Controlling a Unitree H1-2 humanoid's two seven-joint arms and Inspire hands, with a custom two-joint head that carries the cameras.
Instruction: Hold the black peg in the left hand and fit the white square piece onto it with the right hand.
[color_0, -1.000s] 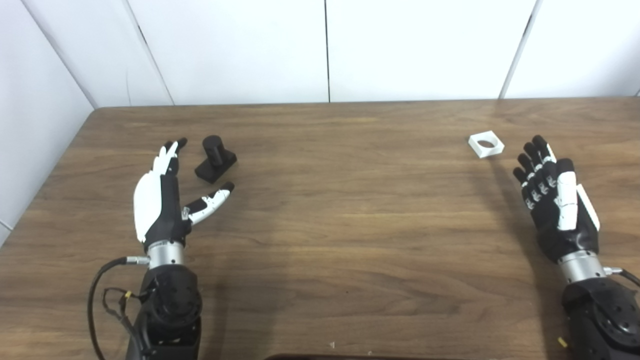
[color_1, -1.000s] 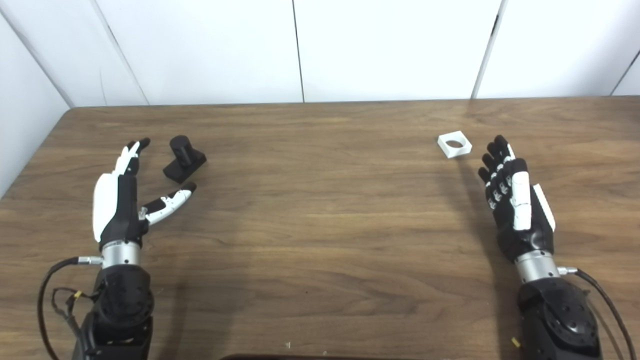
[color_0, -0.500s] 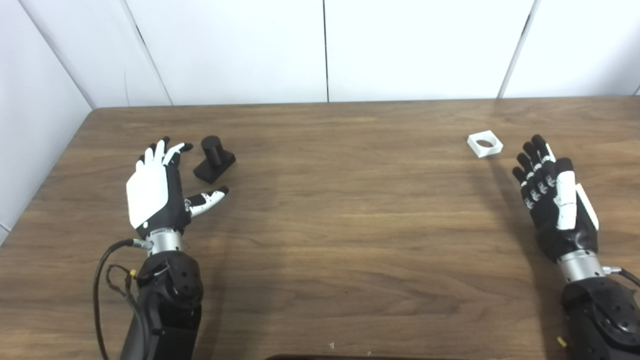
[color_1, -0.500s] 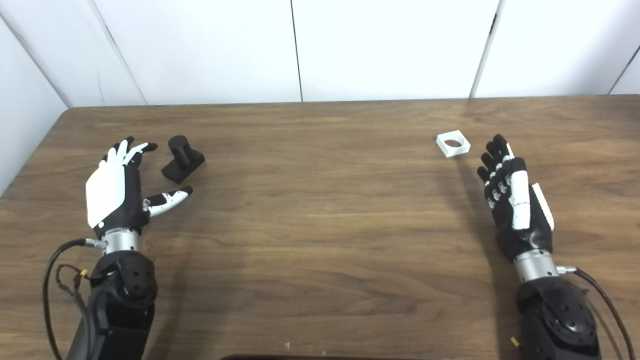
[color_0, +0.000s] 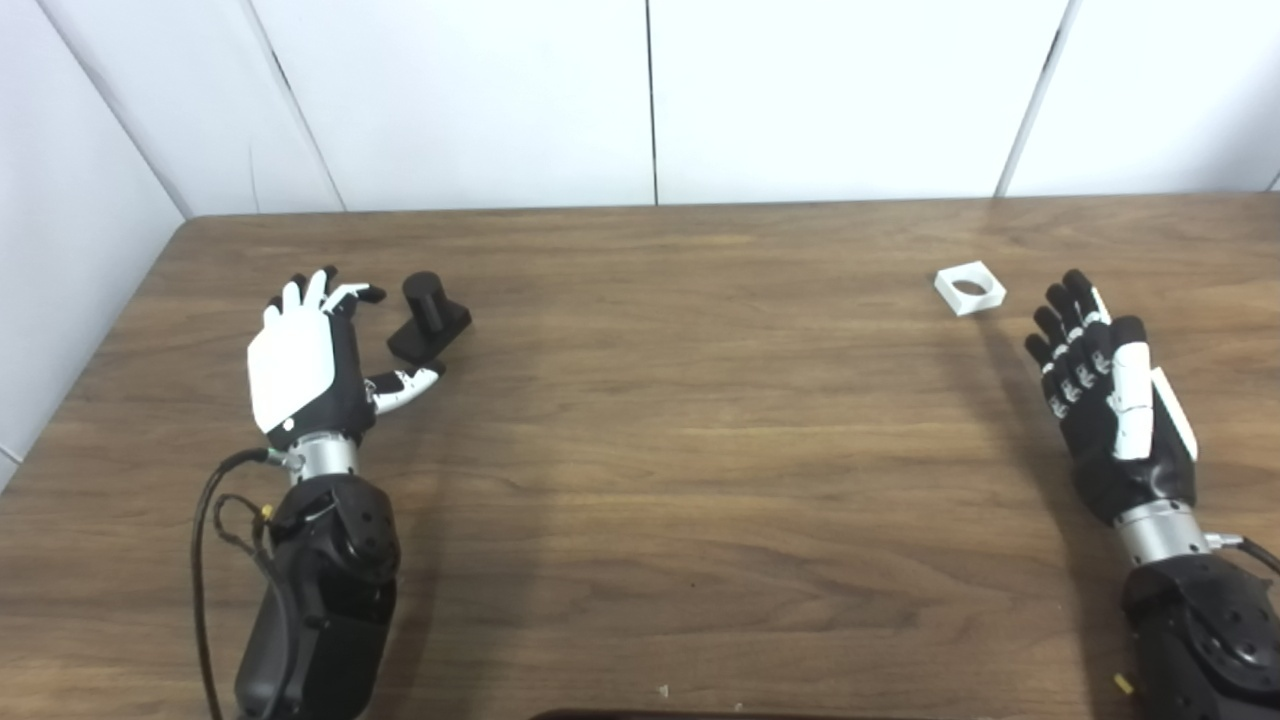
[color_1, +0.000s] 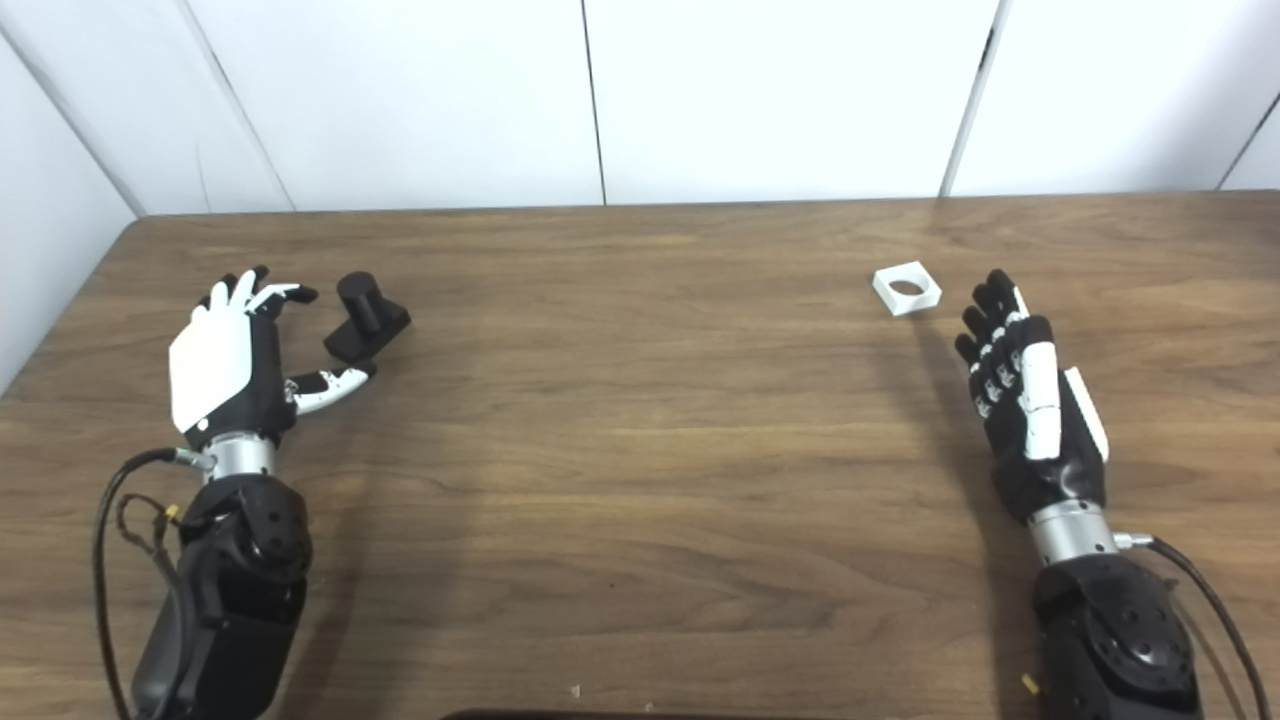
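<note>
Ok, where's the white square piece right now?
The white square piece lies flat on the wooden table, far right side, just ahead of the open right robot hand and not touched by it.

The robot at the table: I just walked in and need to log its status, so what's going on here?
Nothing is held yet. The left hand is open beside the black peg, fingers and thumb spread toward it but not gripping. The right hand is open near the white square piece, which lies flat on the wooden table, apart from the fingers. Peg and piece sit far apart.
</note>
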